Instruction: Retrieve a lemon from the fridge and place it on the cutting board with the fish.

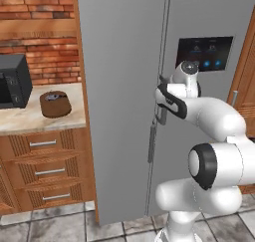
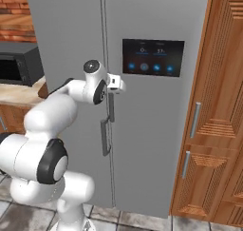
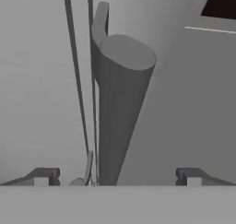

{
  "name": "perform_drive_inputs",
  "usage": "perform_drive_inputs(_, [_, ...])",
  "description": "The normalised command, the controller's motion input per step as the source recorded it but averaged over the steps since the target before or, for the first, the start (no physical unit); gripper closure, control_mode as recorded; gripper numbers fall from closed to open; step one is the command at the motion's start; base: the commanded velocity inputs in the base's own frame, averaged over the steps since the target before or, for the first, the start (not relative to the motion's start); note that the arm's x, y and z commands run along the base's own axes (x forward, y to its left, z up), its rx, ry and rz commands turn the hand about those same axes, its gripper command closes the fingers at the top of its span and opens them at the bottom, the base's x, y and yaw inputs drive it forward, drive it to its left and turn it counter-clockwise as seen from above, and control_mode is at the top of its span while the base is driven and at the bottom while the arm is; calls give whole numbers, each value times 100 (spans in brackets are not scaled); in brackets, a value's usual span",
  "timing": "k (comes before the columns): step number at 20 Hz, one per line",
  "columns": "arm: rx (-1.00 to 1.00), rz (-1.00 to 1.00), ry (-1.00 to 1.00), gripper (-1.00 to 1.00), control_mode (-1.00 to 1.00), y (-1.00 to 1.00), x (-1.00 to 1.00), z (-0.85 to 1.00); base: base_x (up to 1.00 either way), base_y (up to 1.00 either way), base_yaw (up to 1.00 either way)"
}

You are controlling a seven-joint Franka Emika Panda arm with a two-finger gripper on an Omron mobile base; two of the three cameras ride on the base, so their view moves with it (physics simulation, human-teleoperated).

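You have the fridge (image 1: 124, 86) filling the centre of both base views, both grey doors closed, the seam between them running down the middle. In the hand view the right door's bar handle (image 3: 120, 112) rises from the bottom centre toward the upper middle, close in front of the camera, with the door seam just left of it. The gripper (image 3: 117, 176) has its jaws spread wide, one dark fingertip (image 3: 44, 176) at lower left and the other at lower right, the handle standing between them and touching neither. In the right base view the hand sits at centre left, at the top of that handle (image 2: 111, 107); the left door's handle (image 2: 104, 137) hangs just below and to the left. The dark control panel (image 2: 153, 57) is on the right door, upper centre. In the left base view the cutting board (image 1: 55, 103) lies on the counter (image 1: 30, 117) at middle left, the black microwave (image 1: 14, 80) beside it at the left edge. Wooden cabinet doors (image 2: 216, 106) fill the right of the right base view.
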Motion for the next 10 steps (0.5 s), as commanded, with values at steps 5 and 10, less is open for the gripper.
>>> perform_drive_inputs(5, [0, 0, -4, -100, -100, 0, 40, -20, 0, 0, 0])
perform_drive_inputs(10, [0, 0, 0, -100, -100, 0, 33, -11, 0, 0, 0])
